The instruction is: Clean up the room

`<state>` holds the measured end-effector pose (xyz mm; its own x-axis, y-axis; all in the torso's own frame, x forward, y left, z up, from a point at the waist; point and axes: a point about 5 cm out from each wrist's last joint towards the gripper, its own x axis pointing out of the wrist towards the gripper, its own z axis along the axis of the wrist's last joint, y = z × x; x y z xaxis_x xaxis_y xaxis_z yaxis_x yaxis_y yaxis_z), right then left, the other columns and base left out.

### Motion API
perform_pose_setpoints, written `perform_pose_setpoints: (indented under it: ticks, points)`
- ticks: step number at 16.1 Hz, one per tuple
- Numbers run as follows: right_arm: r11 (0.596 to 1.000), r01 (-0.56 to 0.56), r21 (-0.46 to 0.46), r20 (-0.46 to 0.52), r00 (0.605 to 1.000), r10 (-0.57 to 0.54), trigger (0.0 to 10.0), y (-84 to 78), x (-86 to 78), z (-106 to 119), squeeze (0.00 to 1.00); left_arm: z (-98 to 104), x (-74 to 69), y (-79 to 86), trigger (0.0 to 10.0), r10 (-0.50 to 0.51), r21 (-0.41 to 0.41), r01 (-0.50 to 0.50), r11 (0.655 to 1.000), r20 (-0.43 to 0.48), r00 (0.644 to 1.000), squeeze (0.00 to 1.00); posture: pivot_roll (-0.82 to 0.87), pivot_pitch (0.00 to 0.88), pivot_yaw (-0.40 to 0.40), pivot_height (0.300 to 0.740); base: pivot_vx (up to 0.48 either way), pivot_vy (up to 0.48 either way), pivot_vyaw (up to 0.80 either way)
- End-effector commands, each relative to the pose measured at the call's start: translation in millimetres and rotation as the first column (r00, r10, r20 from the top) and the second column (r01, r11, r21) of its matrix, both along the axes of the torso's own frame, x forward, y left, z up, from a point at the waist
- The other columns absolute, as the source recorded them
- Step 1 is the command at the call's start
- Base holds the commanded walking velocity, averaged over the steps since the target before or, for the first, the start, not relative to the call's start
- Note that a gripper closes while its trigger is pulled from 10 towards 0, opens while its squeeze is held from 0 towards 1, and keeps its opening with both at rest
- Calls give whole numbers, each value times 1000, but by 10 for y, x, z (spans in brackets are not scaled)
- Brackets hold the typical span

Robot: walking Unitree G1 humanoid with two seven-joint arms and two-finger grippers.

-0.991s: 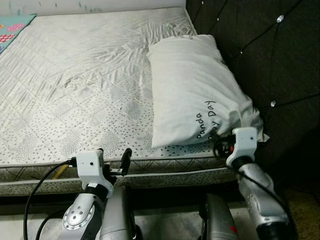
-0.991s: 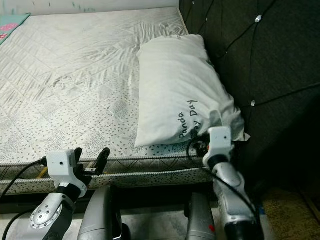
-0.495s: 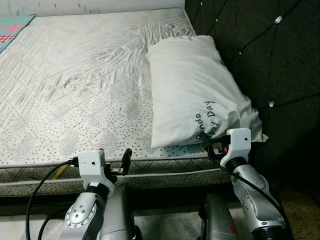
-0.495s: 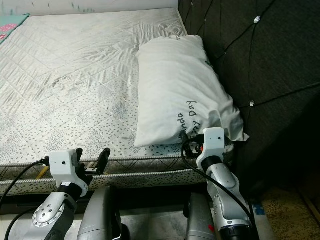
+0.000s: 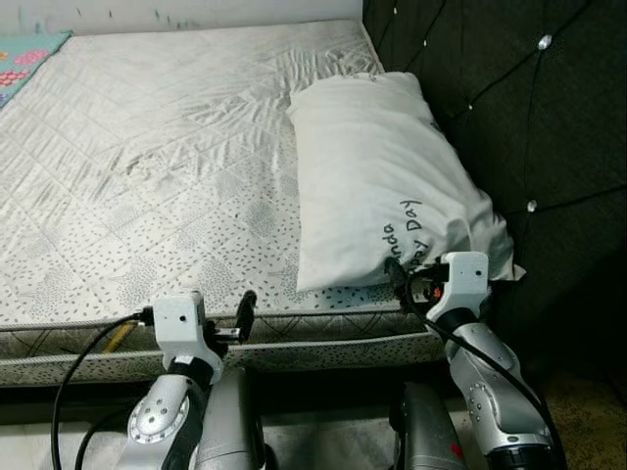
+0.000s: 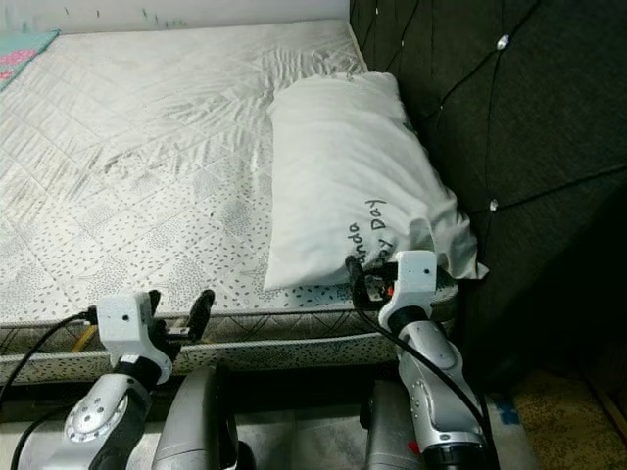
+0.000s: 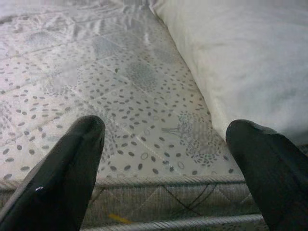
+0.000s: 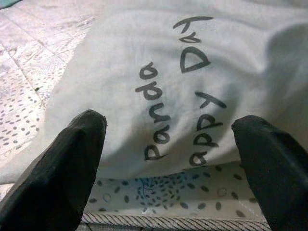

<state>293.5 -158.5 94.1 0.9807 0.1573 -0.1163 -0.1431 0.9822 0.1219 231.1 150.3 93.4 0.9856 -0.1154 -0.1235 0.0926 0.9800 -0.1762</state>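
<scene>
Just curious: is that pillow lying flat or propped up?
Lying flat: the pillow rests full-length on the mattress, beside the dark headboard.

Mattress (image 5: 147, 176) lay bare and open left of the pillow (image 5: 382, 176). Pillow sat against the dark headboard (image 5: 509, 108), blocking the right side. Right tool (image 8: 168, 159) stood spread just short of the pillow's near end; left tool (image 7: 159, 159) faced bare mattress edge.

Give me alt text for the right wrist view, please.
A white pillow printed with "Panda" and "appy Day" lies on a patterned mattress, its near edge just ahead of the right tool, whose two black fingers are spread wide.
</scene>
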Motion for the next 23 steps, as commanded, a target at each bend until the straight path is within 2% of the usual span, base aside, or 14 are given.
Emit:
perform_pose_setpoints:
  ticks: [1,5,9,18,23]
  points:
    - [999,28,31,-8,1000,-28,10000,-21,-5,24,0,-13,13,44,10000,18,19,-18,1000,3,1000,0,0,47,42,565,0,0,0]
    - [998,35,44,34,999,-36,10000,11,71,122,0,6,137,28,10000,13,17,-13,1000,27,1000,0,-16,5,50,565,0,0,0]
    - [998,53,37,50,997,-55,10000,-3,132,184,0,3,205,4,10000,7,13,-8,1000,43,999,0,-24,0,46,565,0,0,0]
    - [998,57,21,58,997,-58,10000,-47,178,210,0,-15,224,-19,10000,13,4,-13,1000,57,998,0,-30,0,35,565,0,0,0]
    - [998,56,18,65,996,-57,10000,-59,202,227,0,-19,236,-23,10000,11,4,-11,1000,59,998,0,-32,0,35,617,0,0,0]
